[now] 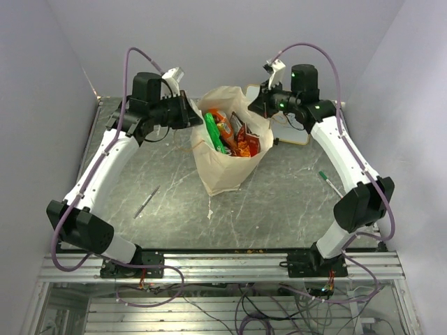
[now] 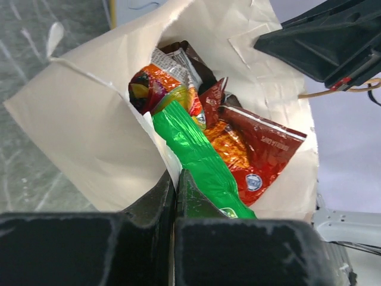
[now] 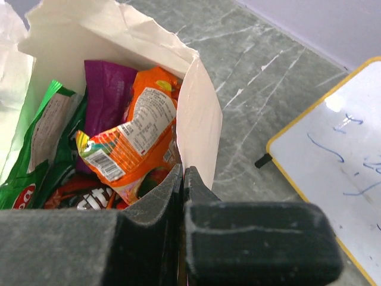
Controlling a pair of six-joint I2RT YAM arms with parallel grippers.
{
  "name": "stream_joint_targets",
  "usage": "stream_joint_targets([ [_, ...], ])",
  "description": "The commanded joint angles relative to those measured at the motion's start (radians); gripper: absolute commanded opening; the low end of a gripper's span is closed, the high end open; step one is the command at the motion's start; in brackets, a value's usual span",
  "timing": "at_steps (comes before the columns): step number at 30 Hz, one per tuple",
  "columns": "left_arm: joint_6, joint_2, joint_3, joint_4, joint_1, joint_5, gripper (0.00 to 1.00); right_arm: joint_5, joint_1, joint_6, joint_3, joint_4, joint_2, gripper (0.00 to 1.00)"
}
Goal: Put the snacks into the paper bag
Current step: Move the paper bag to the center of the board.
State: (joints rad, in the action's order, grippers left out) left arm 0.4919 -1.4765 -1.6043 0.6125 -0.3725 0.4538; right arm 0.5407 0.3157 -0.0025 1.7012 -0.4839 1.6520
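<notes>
From above, a tall cream-tan paper carrier bag (image 1: 223, 178) is being held upright and open-mouthed in the middle of a grey marbled table (image 1: 279, 209), and glossy crinkly snack packets (image 1: 230, 132) are being contained inside it. Its left rim is being met by the left gripper (image 1: 194, 115) and its right rim by the right gripper (image 1: 255, 103).

At the left wrist, the bag's rim is being pinched between that gripper's closed jaws. A long green packet (image 2: 196, 149) and a red-brown packet (image 2: 262, 155) are being shown inside.

At the right wrist, the opposite rim is being clamped between tightly closed jaws. A purple packet (image 3: 107, 89) and an orange packet (image 3: 140, 137) are being shown inside, with a yellow-framed whiteboard (image 3: 333, 161) lying nearby.
</notes>
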Motion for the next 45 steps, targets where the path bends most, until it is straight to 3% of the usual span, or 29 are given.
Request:
stream_joint_targets([
  [1,-0.032,0.063,0.017,-0.11,0.032,0.003,0.07,-0.019,0.039,0.056,0.107,0.113,0.029,0.0],
  [7,-0.075,0.046,0.061,-0.082,0.058,-0.025,0.09,-0.074,0.067,0.042,0.127,0.105,0.091,0.0],
  [14,-0.089,0.005,0.06,-0.074,0.077,-0.004,0.35,-0.055,0.069,0.022,0.164,0.07,0.145,0.01],
  [27,-0.062,-0.009,0.025,-0.11,0.122,0.084,0.74,0.023,0.069,-0.012,0.247,0.014,0.139,0.41],
  [34,-0.099,0.013,0.039,-0.111,0.142,0.095,0.92,-0.026,0.069,-0.057,0.255,-0.007,0.1,0.55],
  [38,-0.142,0.028,0.023,-0.091,0.144,0.089,0.99,-0.044,0.07,-0.07,0.257,-0.012,0.084,0.6],
  [45,-0.204,0.037,-0.015,-0.06,0.157,0.073,1.0,-0.079,0.069,-0.085,0.314,-0.038,0.077,0.72],
])
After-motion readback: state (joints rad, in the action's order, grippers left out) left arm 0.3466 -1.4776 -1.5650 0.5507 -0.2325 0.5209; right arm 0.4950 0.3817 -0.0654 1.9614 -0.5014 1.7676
